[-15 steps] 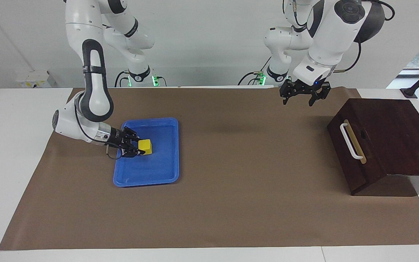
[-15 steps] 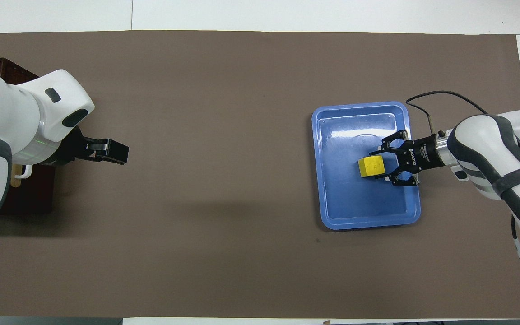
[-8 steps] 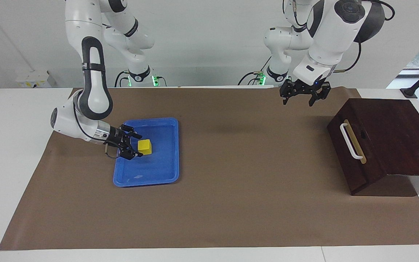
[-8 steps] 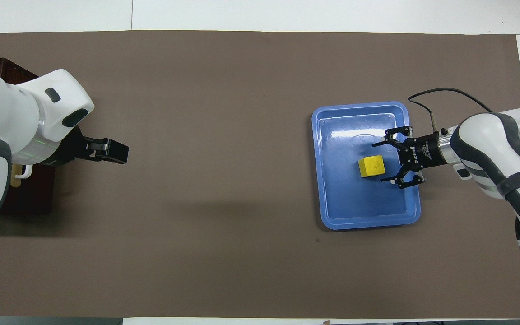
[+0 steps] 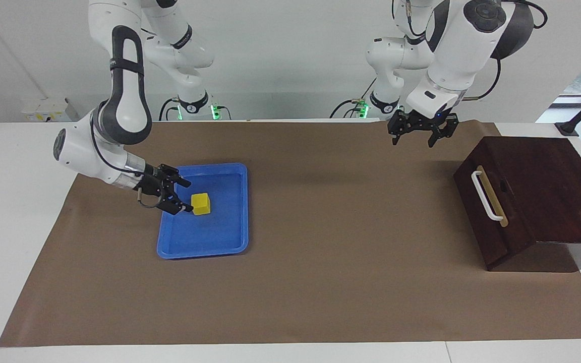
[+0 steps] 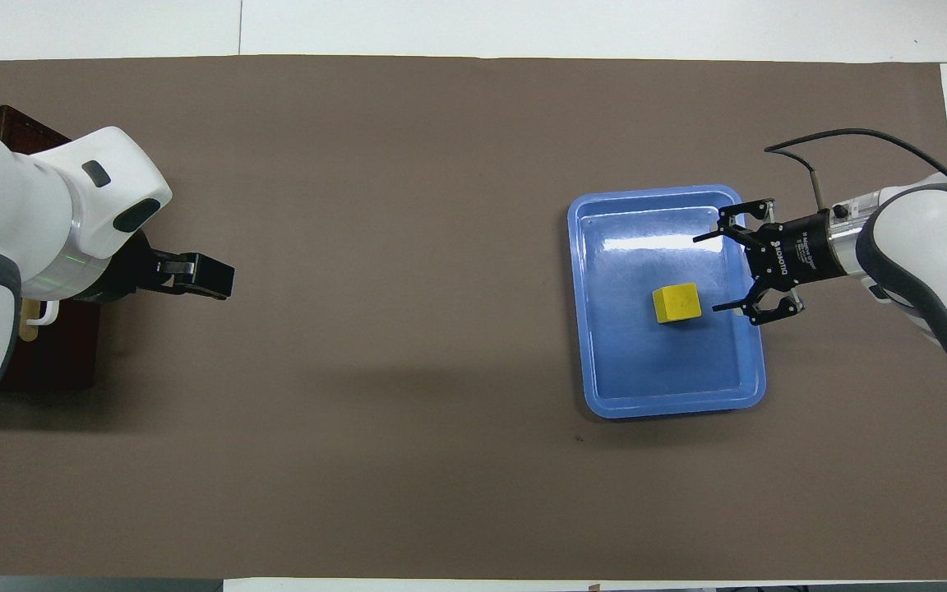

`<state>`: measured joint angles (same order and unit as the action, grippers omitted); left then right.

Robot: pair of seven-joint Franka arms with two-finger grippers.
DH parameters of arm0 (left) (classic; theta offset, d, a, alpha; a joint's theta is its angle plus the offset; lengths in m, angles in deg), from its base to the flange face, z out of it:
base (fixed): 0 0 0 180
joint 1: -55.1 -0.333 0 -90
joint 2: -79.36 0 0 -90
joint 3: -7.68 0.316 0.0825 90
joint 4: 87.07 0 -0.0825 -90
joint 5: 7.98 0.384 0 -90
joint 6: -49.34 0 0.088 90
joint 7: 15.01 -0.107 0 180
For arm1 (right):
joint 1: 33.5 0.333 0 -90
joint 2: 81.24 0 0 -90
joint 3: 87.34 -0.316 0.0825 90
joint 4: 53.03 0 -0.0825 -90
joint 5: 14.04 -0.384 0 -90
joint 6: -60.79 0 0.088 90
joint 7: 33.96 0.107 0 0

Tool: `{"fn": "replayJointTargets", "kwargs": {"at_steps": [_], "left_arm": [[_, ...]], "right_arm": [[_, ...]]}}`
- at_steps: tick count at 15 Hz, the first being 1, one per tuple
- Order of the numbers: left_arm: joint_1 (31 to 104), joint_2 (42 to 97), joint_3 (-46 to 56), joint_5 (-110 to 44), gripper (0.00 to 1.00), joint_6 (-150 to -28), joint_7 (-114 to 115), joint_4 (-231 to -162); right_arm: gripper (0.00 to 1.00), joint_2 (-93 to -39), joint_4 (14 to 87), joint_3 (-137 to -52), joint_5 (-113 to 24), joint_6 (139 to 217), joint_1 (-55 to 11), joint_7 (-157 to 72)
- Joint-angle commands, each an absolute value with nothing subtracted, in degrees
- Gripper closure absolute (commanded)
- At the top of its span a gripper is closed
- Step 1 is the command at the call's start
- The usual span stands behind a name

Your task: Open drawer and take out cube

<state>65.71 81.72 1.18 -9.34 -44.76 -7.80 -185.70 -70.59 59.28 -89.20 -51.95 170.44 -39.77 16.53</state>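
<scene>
The yellow cube [image 5: 200, 203] lies in the blue tray [image 5: 230, 169], also seen in the overhead view [image 6: 676, 302]. My right gripper [image 5: 185, 196] is open and empty, low over the tray's edge beside the cube, toward the right arm's end; it is apart from the cube [image 6: 708, 274]. The dark wooden drawer [image 5: 512, 214] with its white handle [image 5: 486, 195] is closed, at the left arm's end of the table. My left gripper [image 5: 413, 142] hangs open and empty above the mat, beside the box, and waits.
The blue tray [image 6: 658, 191] sits on the brown mat [image 5: 321, 252] toward the right arm's end. The sloped-top box [image 6: 54, 362] is mostly covered by the left arm in the overhead view. White table shows around the mat.
My right gripper, which was around the cube, has drawn back off it toward the right arm's end and risen slightly. The cube stays in the tray. The left arm has not moved.
</scene>
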Motion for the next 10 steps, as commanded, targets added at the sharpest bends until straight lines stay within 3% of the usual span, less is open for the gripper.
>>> {"fn": "replayJointTargets", "kwargs": {"at_steps": [1,10], "left_arm": [[65.6,83.0,1.4,-10.1,0.00,-44.4,-8.5,-186.7],[65.3,83.0,1.6,-10.1,0.00,-44.5,-1.9,-186.7]], "right_arm": [[0.00,-71.0,56.0,-89.3,-48.9,167.5,-39.9,17.6],[0.00,-71.3,50.8,-89.3,-44.5,164.1,-40.4,17.5]]}}
